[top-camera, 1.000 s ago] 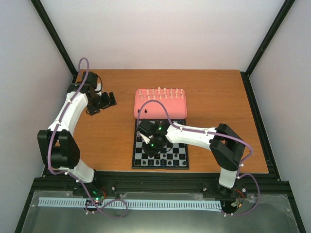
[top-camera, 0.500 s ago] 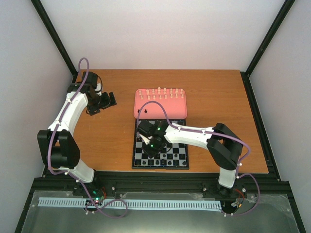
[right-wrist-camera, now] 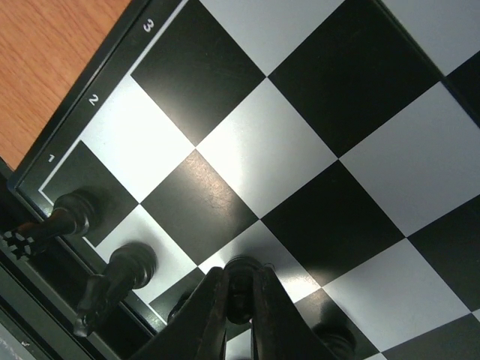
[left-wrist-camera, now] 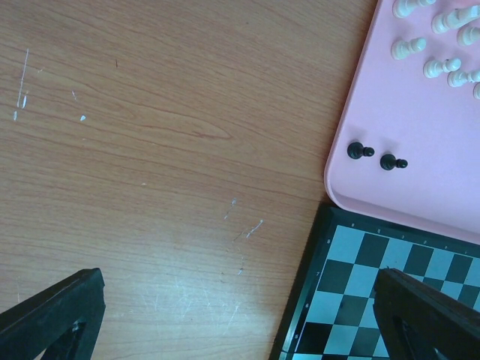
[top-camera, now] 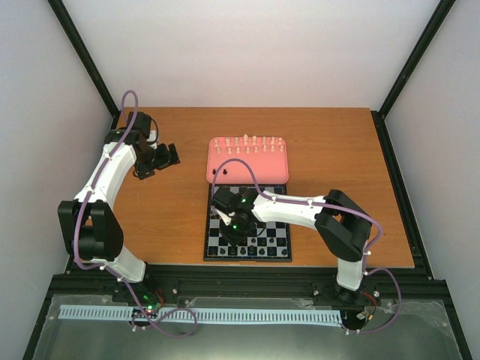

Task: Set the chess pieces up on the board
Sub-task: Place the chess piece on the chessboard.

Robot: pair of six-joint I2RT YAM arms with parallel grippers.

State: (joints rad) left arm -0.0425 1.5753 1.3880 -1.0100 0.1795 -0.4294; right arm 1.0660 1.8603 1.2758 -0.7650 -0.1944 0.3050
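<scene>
My right gripper [right-wrist-camera: 240, 300] is shut on a small black chess piece [right-wrist-camera: 241, 279] and holds it low over a light square near the board's [right-wrist-camera: 247, 150] numbered corner. In the top view it [top-camera: 232, 229] is over the near-left part of the board [top-camera: 285, 257]. Two black pieces [right-wrist-camera: 75, 214] stand on the edge row beside it. My left gripper [top-camera: 161, 157] is open and empty over bare table, left of the pink tray [top-camera: 212, 174]. In the left wrist view [left-wrist-camera: 238, 281] two black pawns [left-wrist-camera: 358, 151] and cream-white pieces [left-wrist-camera: 435, 66] stand in the tray [left-wrist-camera: 390, 105].
The pink tray lies against the board's far edge with rows of cream-white pieces [top-camera: 247, 142]. Several black pieces [top-camera: 251, 251] stand along the board's near rows. Black frame posts and white walls surround the wooden table [top-camera: 337, 150].
My right gripper has shifted slightly toward the near-left of the board with the black piece in it, and its elbow has moved left. The left arm has not moved.
</scene>
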